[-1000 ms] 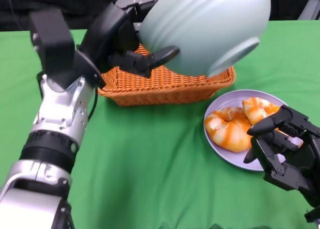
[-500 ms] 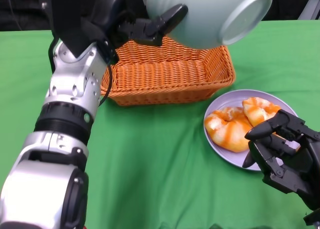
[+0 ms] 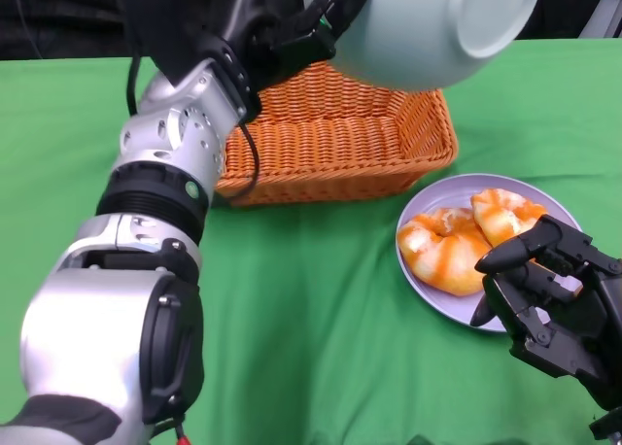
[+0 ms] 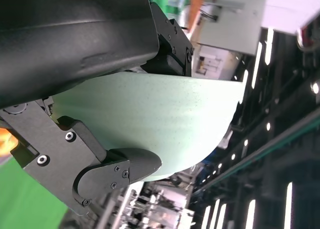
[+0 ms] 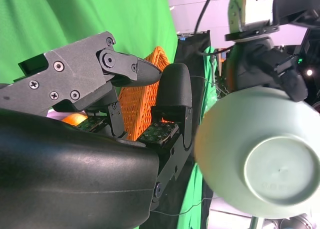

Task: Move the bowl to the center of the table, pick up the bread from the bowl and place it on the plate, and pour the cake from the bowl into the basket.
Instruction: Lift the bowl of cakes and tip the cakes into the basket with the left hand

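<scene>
My left hand (image 3: 292, 27) grips the pale green bowl (image 3: 428, 27) by its rim and holds it high over the far side of the orange wicker basket (image 3: 335, 139), tipped so its underside (image 5: 280, 171) faces me. The bowl's inside is hidden, and no cake shows in any view. The basket's visible floor is bare. Two orange-glazed pieces of bread (image 3: 457, 241) lie on the lilac plate (image 3: 437, 294) at the right. My right hand (image 3: 549, 294) hovers at the plate's near right edge, fingers closed, holding nothing. The left wrist view shows fingers (image 4: 120, 171) against the bowl wall (image 4: 165, 119).
Green cloth (image 3: 311, 348) covers the table, with bare cloth between me and the basket. My left forearm (image 3: 155, 192) stretches across the left side of the head view. Dark equipment stands behind the table's far edge.
My left arm has lifted the bowl higher and farther back over the basket, turning its underside more toward me. The right hand has stayed by the plate.
</scene>
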